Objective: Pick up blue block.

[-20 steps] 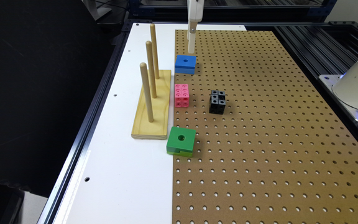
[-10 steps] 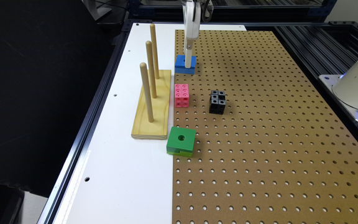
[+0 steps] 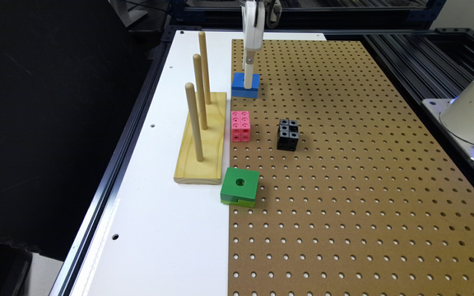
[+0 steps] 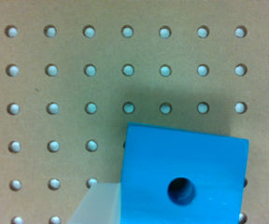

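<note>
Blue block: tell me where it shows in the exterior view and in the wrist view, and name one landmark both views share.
Exterior view: the blue block sits on the pegboard towards the far end, beyond the pink cube, with the claw down at it.
Wrist view: the blue block sits on the pegboard, a pale fingertip at its side.
Shared landmark: the pegboard's grid of holes around the block.
</note>
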Controlling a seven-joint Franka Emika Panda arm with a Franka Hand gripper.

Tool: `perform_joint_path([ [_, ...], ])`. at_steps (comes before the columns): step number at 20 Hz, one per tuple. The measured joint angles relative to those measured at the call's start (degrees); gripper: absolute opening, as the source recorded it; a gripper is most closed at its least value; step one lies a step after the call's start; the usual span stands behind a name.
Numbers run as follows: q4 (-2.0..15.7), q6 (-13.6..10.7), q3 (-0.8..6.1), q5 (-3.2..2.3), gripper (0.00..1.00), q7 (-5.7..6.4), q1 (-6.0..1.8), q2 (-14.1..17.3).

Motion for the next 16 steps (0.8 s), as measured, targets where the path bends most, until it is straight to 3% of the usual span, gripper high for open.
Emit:
perform_joint_path([
  [4, -0.01, 0.23, -0.04, 0.00, 1.00, 0.00, 0.00, 0.57],
  [9, 0.01, 3.09, -0.13, -0.07, 1.00, 0.00, 0.00, 3.31],
  [16, 0.03, 4.00, -0.19, -0.08, 1.00, 0.00, 0.00, 4.41],
])
